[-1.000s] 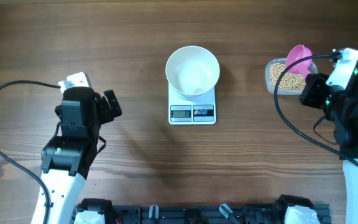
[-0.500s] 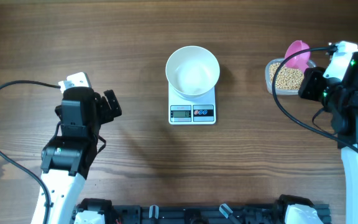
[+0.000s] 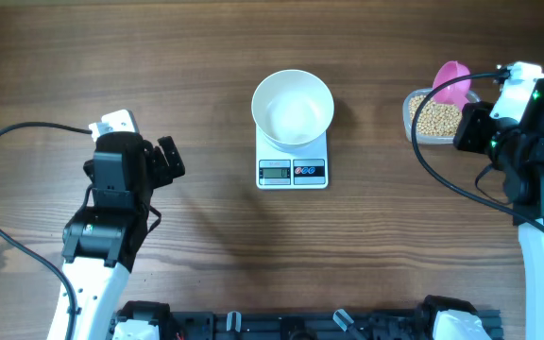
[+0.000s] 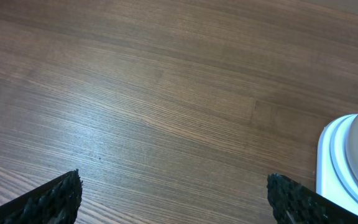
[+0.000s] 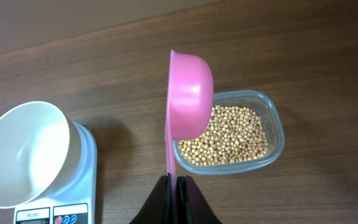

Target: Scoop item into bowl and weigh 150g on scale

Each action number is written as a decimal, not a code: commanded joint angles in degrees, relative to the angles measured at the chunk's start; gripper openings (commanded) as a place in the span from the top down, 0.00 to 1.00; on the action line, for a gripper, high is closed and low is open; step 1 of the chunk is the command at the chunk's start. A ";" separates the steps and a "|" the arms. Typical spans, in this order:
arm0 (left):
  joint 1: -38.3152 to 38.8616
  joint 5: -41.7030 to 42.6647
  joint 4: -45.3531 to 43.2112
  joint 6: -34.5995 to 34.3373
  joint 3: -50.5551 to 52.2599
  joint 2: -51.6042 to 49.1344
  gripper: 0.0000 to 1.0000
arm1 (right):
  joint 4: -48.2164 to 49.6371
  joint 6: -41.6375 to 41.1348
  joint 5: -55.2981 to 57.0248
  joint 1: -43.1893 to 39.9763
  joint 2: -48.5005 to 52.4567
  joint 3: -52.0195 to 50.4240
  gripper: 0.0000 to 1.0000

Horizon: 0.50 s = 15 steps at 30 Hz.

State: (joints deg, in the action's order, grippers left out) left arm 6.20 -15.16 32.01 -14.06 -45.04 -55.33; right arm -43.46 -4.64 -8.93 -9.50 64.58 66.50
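Wood table (image 3: 159, 76) | white bowl (image 3: 293, 107) sits empty on scale (image 3: 292, 171), centre | beans (image 3: 439, 118) in clear tub (image 5: 277, 124), far right | right gripper (image 5: 178, 186) clamped on pink scoop (image 5: 188, 93) handle (scoop on edge above tub) | left gripper (image 4: 174, 198) spread wide, holding nothing, well left of scale

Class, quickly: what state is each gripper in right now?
Left gripper: open, holding nothing.
Right gripper: shut on the pink round plastic scoop, at its handle.

Left arm (image 3: 102, 227) stands at the left; the left gripper (image 4: 174, 202) has jaws spread wide and holds nothing. Right arm (image 3: 536, 179) stands far right, the right gripper (image 5: 178, 188) clamped on a pink scoop (image 5: 190, 93).
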 commanded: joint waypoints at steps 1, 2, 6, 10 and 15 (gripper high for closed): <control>-0.48 -0.35 0.00 0.15 0.04 0.13 0.00 | -0.24 -2.32 0.55 -0.13 0.11 0.90 0.96; -0.48 -0.35 0.00 0.15 0.02 0.13 0.00 | -0.31 -3.63 0.55 -0.13 0.11 0.90 0.96; -0.48 -0.35 0.00 0.15 0.02 0.13 0.00 | -0.11 -6.86 1.29 -0.13 0.11 0.90 0.96; -0.48 -0.35 0.00 0.15 0.02 0.13 0.00 | -0.17 -12.63 3.82 -0.13 0.11 0.90 0.96; -0.48 -0.35 0.00 0.15 0.04 0.13 0.00 | -0.17 -15.82 3.80 -0.13 0.11 0.90 0.96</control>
State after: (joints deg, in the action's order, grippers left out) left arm 6.20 -15.16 32.01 -14.06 -45.04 -55.33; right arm -43.68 -16.58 -6.37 -9.50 64.58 66.50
